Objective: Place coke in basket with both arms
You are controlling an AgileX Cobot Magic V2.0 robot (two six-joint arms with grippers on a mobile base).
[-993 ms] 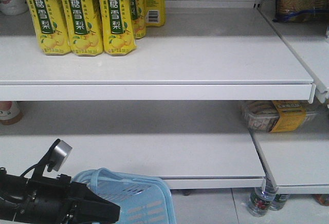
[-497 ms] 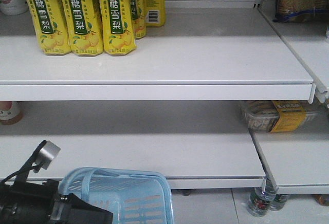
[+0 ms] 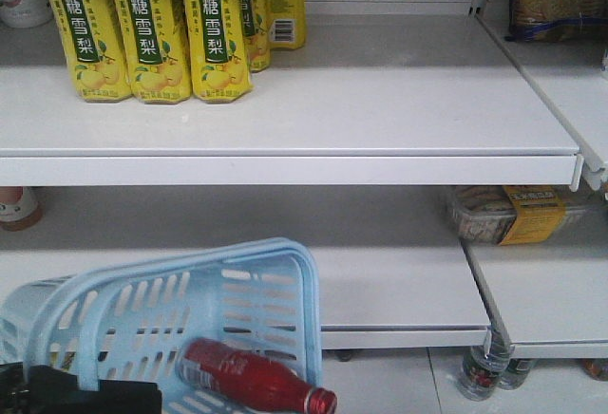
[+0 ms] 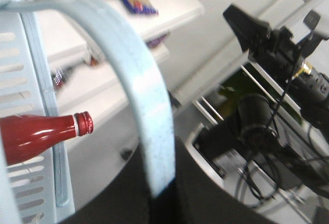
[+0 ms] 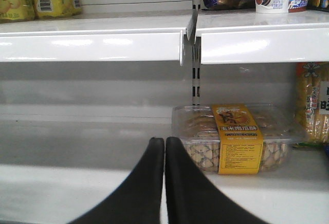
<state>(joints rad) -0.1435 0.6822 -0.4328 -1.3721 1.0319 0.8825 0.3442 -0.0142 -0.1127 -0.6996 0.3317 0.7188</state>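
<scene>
White shop shelves (image 3: 285, 110), pale tile floor (image 3: 399, 385).

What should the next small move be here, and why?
Probably level the basket: it is tilted, and the coke lies in it with its capped neck poking past the rim, so it might slide out. The right tool is shut, empty.

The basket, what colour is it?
Pale blue, with slotted sides; clearest in the front-facing view.

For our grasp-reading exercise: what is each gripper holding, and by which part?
The left gripper holds the pale blue basket by its swing handle; the right gripper is shut, empty.
</scene>
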